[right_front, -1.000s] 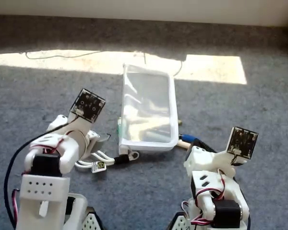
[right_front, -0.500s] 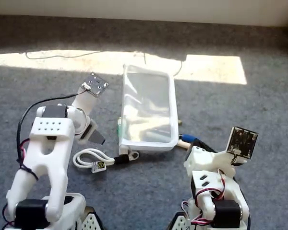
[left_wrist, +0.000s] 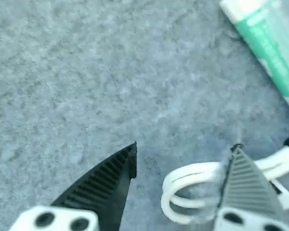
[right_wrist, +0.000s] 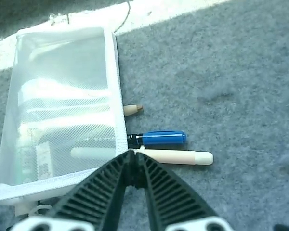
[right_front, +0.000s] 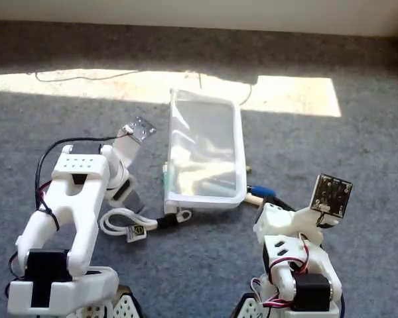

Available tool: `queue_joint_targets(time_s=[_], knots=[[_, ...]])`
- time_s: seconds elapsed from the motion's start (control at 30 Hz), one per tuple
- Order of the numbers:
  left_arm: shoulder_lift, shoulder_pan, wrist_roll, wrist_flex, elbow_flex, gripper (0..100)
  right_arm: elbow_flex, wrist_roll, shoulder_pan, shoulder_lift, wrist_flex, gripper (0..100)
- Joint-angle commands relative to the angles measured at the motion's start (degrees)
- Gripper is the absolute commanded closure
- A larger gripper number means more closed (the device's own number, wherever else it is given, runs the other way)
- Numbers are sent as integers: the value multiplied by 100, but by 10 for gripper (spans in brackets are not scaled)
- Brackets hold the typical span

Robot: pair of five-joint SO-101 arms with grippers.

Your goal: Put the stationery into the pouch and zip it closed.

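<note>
A clear mesh pouch [right_front: 205,149] with white trim lies on the grey carpet, on top of several items; it also appears in the right wrist view [right_wrist: 62,110]. My left gripper [left_wrist: 185,146] is open, low over the carpet, one finger over the white cord loop [left_wrist: 188,185]. That loop [right_front: 119,222] lies at the pouch's near left corner, close to the left gripper [right_front: 129,195]. A green-and-white stick [left_wrist: 265,45] lies by the pouch's left edge. A blue pen [right_wrist: 159,138], a cream pen [right_wrist: 176,157] and a pencil tip [right_wrist: 133,109] lie beside the pouch's right edge. My right gripper [right_wrist: 133,155] is shut and empty, just short of the cream pen.
A bright patch of sunlight [right_front: 86,83] crosses the carpet behind the pouch, with a thin cable [right_front: 73,76] lying in it. A pale wall edge [right_front: 199,13] runs along the back. Open carpet [right_front: 331,152] lies to the right of the pens.
My left arm has swung forward and lowered its gripper to the carpet by the white cord loop. The right arm has barely moved. The pouch and pens lie as before.
</note>
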Motion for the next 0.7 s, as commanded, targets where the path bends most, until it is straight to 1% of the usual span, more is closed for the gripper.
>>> queue_joint_targets(time_s=[0.0, 0.13, 0.4, 0.47, 0.57, 0.67], knots=[[-31, 567, -378, 941, -268, 808, -66, -62, -48, 4, 4, 994], [13, 1226, -281, 1398, -233, 814, -66, -62, -48, 4, 4, 994], [-31, 2501, 1407, 1398, -277, 814, -66, -62, -48, 4, 4, 994], [-31, 2818, 1793, 1275, -286, 814, -66, -62, -48, 4, 4, 994], [-40, 3116, 2251, 1178, -338, 814, -66, -62, -48, 4, 4, 994], [-40, 3160, 2470, 1222, -673, 814, -66, -62, -48, 4, 4, 994]])
